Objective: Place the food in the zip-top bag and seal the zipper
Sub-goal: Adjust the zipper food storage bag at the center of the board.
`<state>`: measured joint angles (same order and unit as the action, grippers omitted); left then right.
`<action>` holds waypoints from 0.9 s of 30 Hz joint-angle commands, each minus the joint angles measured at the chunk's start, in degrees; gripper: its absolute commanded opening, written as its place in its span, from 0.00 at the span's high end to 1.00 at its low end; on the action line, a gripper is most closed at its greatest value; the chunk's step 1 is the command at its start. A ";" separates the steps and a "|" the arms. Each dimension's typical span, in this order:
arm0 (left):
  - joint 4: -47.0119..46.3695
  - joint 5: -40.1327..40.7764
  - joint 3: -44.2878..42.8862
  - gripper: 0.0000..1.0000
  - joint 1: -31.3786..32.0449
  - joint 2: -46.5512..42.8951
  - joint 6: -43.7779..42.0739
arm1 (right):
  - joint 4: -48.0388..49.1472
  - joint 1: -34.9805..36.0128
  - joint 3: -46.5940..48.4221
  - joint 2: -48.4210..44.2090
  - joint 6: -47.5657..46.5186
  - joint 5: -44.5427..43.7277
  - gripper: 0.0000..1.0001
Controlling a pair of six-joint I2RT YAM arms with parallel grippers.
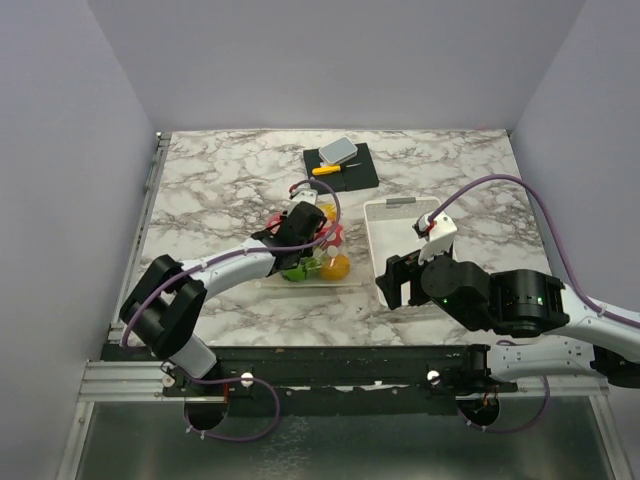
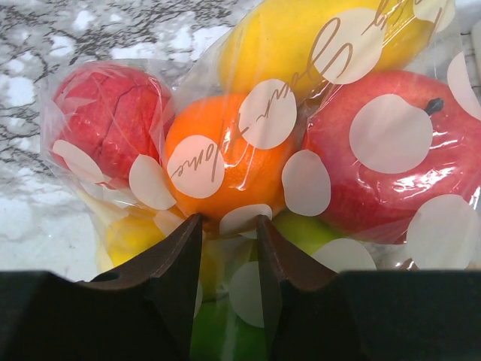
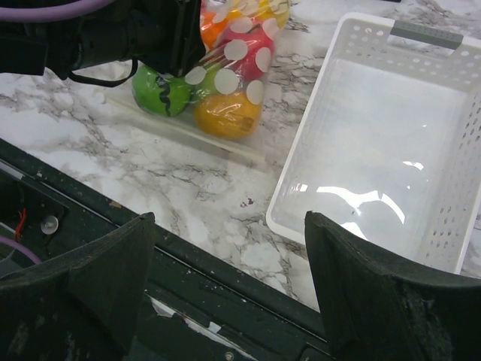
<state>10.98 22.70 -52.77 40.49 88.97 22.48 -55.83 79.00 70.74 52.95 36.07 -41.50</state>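
The zip-top bag (image 1: 318, 258) lies left of centre with the food inside it. Through its dotted film the left wrist view shows a red apple (image 2: 391, 158), an orange (image 2: 225, 158), a yellow fruit (image 2: 301, 37), a rough red fruit (image 2: 105, 120) and a green one (image 2: 301, 229). My left gripper (image 2: 229, 222) is down on the bag, its jaws a narrow gap apart with a fold of the film between them. The pale zipper (image 3: 188, 135) runs along the bag's near edge. My right gripper (image 3: 229, 226) is open and empty high over the table, apart from the bag.
The white slatted basket (image 1: 372, 250) stands right of the bag with nothing in it, and shows in the right wrist view (image 3: 301, 150). At the back, a black board (image 1: 355, 175) carries a yellow-handled knife (image 1: 325, 169) and a grey block (image 1: 338, 150).
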 commanded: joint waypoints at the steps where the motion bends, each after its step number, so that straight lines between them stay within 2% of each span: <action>1: 2.36 -3.91 -1.02 0.64 2.35 3.76 -0.42 | -0.49 -0.32 -0.74 0.09 1.41 0.01 0.15; 8: 3.85 1.40 -5.14 0.59 2.34 -0.35 -1.21 | -1.51 -0.27 -0.69 -0.14 2.24 -0.25 0.15; 14: 4.90 -0.47 -5.03 0.57 2.61 -7.73 0.50 | -1.60 -0.34 -0.19 0.19 2.16 -0.52 0.14; 20: 8.02 -2.59 -2.75 0.57 3.10 -13.67 3.12 | -0.98 -0.33 -0.08 1.15 1.59 -0.22 0.14; 27: 9.61 -4.88 4.91 0.58 5.63 -18.87 10.06 | -0.11 -0.31 -0.28 1.94 1.38 0.17 0.14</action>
<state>17.21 20.45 -52.84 45.19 72.27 26.87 -56.60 79.00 70.74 54.76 37.47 -41.47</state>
